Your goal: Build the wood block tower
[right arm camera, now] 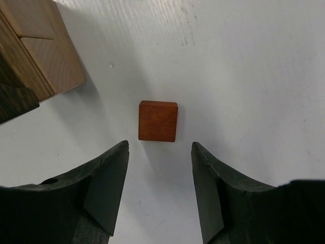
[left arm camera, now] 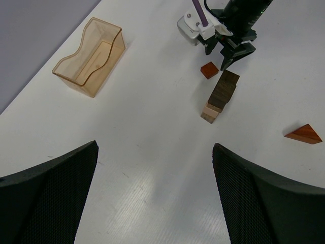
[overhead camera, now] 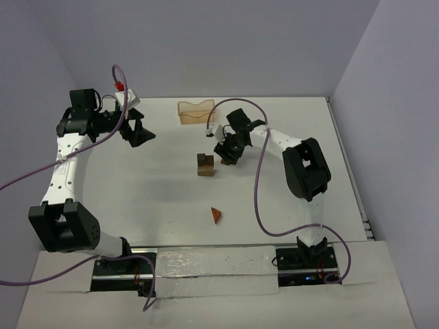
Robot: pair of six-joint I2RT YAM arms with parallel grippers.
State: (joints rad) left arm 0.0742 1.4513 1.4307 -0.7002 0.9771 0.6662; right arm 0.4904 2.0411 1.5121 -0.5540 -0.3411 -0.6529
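**Right arm lines up on the red cube beside the stack**

I take the half-built tower (overhead camera: 204, 164) as my reference: tan blocks below, dark brown ones on top, standing mid-counter (overhead camera: 137, 199). The reddish-brown cube (right arm camera: 158, 121) lies flat just beside the tower, on its right-arm side and not touching it.

My right end effector (right arm camera: 160, 168) hangs above that cube with its jaws partly apart and nothing between them. The gap looks a little wider than the cube, and the cube sits just ahead of the fingertips, so I read this as an approach for a pick.

The orange-brown wedge (overhead camera: 216, 215) rests well apart from the tower, toward the arm bases. I judge it is a later piece, probably the cap.

The translucent tray (left arm camera: 76, 84) stands beyond the tower at the far edge.

My left end effector (left arm camera: 155, 146) is spread fully wide and holds nothing. It is parked well to the left of the tower, which keeps it out of the right arm's way.
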